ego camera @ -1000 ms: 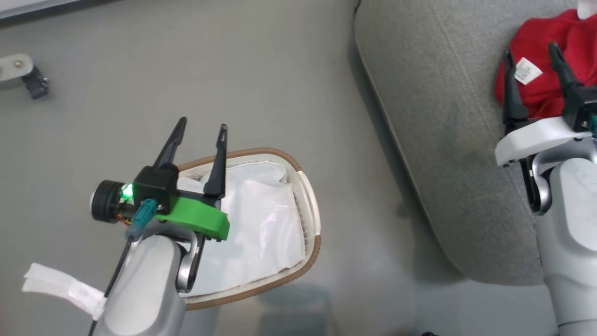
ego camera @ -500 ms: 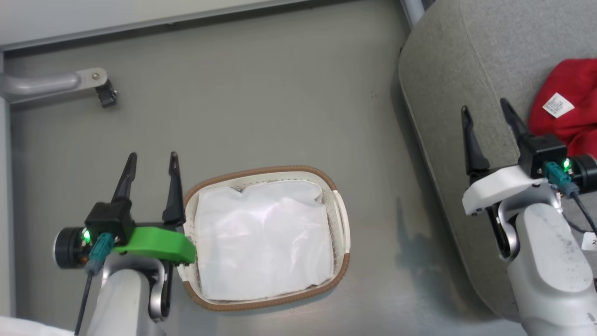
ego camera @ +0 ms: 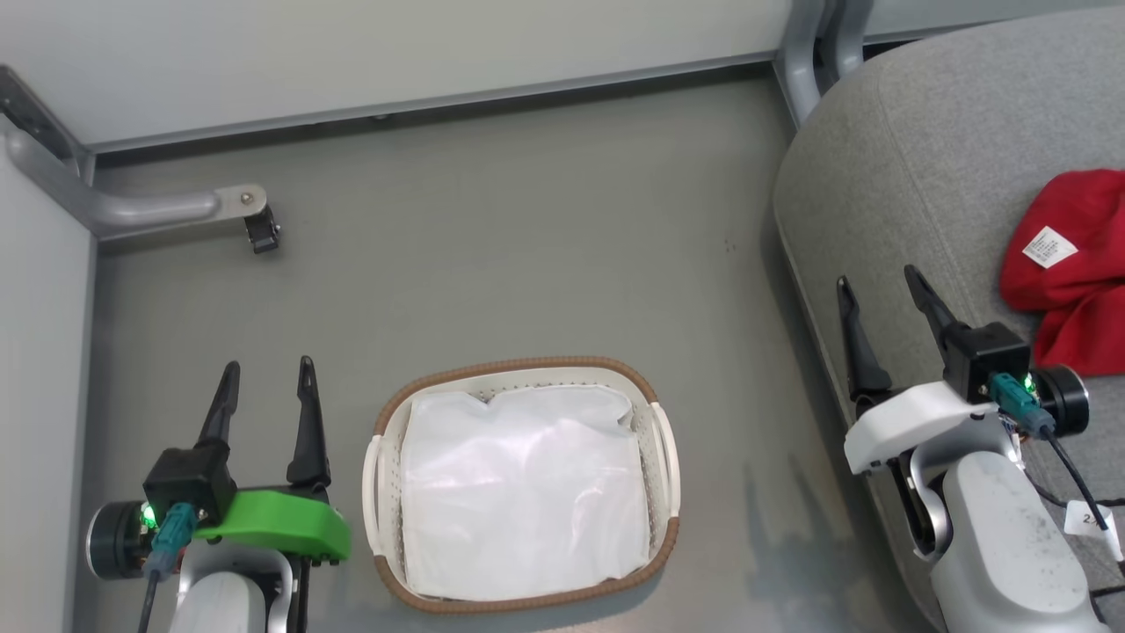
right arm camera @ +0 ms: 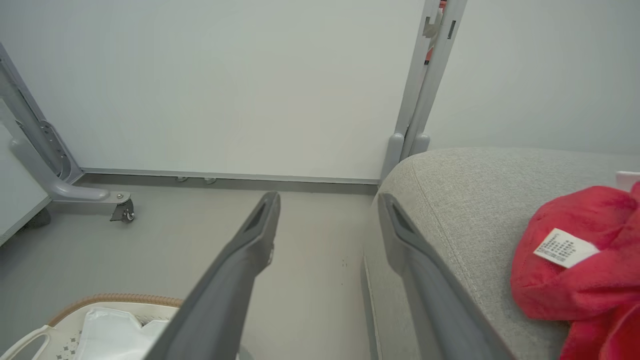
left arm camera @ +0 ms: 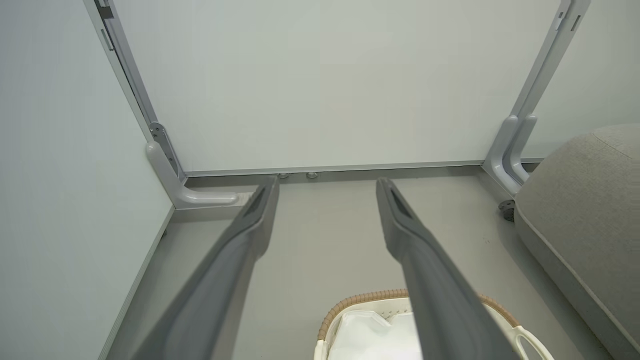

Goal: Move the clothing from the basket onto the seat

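Note:
Red clothing [ego camera: 1072,264] with a small white label lies on the light grey seat [ego camera: 914,167] at the right; the right wrist view has the clothing [right arm camera: 585,270] on the seat [right arm camera: 470,200] too. The white basket [ego camera: 661,440] with a brown rim stands on the floor in the lower middle, holding just its white liner. My left gripper [ego camera: 266,374] is open beside the basket's left side with nothing in it. My right gripper [ego camera: 879,283] is open over the seat's front edge, left of the clothing and apart from it. The basket's rim [left arm camera: 360,300] sits at the bottom of the left wrist view.
Pale partition walls stand behind and to the left. A grey metal foot with a caster [ego camera: 262,236] juts onto the floor at the upper left. Another grey post base [ego camera: 813,53] stands by the seat's far corner. Grey floor lies between basket and wall.
The head camera has swung, shifting the whole picture. My right gripper, earlier astride the red clothing, now stands back from it to the left. Both grippers stay open.

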You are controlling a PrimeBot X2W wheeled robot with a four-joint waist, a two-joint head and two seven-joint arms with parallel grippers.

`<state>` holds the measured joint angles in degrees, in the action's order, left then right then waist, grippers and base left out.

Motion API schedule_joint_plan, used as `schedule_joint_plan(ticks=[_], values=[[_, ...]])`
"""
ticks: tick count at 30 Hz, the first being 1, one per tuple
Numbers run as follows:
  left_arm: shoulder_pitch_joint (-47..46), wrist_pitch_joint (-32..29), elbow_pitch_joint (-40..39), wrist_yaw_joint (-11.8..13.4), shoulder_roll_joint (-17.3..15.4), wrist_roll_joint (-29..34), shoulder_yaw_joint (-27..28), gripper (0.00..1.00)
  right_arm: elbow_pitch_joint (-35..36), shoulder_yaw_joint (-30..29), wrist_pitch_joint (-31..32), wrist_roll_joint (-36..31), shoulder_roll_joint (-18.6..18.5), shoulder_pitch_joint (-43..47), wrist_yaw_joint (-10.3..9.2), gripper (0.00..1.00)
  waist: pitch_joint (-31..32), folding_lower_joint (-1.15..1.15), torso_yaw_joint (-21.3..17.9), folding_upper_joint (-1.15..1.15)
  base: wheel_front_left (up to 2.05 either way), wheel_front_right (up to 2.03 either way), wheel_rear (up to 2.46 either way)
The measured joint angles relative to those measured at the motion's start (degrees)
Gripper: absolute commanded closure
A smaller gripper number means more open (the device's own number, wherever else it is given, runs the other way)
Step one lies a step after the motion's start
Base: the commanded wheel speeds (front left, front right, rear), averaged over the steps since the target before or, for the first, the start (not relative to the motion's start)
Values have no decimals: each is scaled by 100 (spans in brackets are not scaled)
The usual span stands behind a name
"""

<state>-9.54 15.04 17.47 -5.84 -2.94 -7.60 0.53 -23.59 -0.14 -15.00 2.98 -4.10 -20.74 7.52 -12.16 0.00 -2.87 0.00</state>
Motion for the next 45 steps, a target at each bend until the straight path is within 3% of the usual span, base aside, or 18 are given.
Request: schedule_joint_plan(ticks=[25, 26, 32, 45], values=[[652, 0, -119, -97, 5, -598, 88, 0, -25, 163, 0, 160, 124, 631, 0, 0, 531, 0, 60, 0, 0, 0, 0], [654, -1, -101, -96, 10, -617, 87, 100, -37, 167, 0, 159, 129, 634, 1, 100, 534, 0, 59, 0, 0, 0, 0], [665, -71, 175, -96, 51, -690, 90, 100, -301, 156, 57, 223, 181, 787, 1, 100, 543, 0, 62, 0, 0, 0, 0], [664, -424, 126, -97, 51, -2008, 154, 100, -116, 33, 413, 1697, 181, 866, 1, 100, 612, 0, 85, 0, 0, 0, 0]])
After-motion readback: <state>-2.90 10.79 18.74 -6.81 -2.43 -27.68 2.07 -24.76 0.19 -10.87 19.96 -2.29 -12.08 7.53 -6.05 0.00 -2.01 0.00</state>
